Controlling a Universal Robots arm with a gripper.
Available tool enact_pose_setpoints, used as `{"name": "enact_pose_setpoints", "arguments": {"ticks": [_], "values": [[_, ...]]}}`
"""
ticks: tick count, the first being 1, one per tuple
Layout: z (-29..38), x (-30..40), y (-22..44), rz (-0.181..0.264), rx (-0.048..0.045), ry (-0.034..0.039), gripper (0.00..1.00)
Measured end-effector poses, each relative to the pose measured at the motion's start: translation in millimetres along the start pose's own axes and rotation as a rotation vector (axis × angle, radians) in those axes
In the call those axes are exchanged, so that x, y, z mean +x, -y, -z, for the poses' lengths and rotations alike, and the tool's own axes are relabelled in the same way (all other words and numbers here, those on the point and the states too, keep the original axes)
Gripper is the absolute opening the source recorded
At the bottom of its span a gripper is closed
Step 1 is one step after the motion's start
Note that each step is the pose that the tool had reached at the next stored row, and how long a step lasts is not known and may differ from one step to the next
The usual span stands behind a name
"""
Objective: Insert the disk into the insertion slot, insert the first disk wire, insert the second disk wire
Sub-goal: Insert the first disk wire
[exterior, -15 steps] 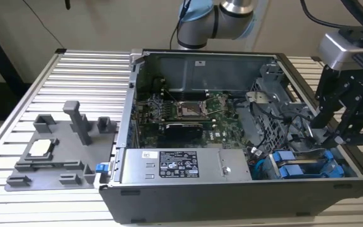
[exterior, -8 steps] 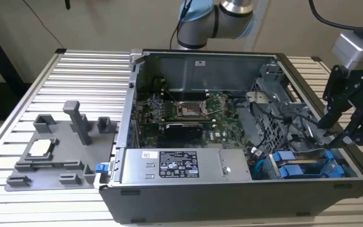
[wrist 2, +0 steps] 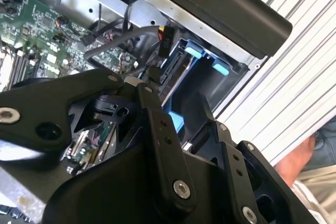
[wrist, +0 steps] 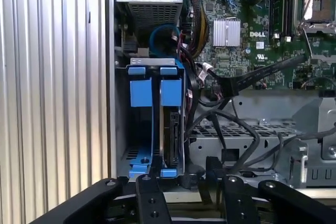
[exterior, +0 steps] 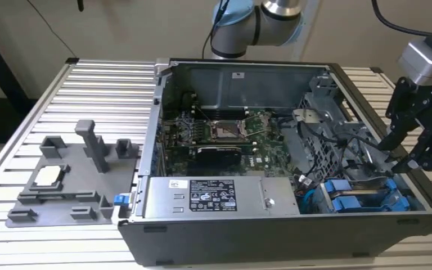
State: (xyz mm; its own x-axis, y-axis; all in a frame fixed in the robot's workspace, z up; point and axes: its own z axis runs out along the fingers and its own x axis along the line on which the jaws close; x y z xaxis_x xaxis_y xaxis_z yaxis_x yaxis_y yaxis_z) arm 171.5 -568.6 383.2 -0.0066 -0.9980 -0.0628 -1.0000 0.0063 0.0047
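The gripper (exterior: 400,156) hangs over a corner of the open computer case (exterior: 276,236), at the exterior view's right. Its fingers (wrist: 149,198) are spread apart and nothing is between them. In the first wrist view the disk (wrist: 171,129) stands down inside the slot (wrist: 155,62), in its blue frame, just beside another blue holder (wrist: 137,92). Black wires (wrist: 247,140) run next to the slot. A grey tray (exterior: 58,191) rests on the ribbed table (exterior: 103,84), right beside the case.
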Motion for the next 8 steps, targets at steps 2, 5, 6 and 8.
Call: {"name": "enact_pose_setpoints", "arguments": {"ticks": [2,5,6,8], "values": [[-1.3,-0.8,1.1,0.0,-0.0001,0.011,0.46],[-3.2,-2.6,3.6,0.006,-0.0004,0.0122,0.46],[-3.8,-3.0,4.5,0.009,-0.0007,0.0122,0.46],[-4.9,-3.9,5.8,0.015,-0.001,0.012,0.46]]}}
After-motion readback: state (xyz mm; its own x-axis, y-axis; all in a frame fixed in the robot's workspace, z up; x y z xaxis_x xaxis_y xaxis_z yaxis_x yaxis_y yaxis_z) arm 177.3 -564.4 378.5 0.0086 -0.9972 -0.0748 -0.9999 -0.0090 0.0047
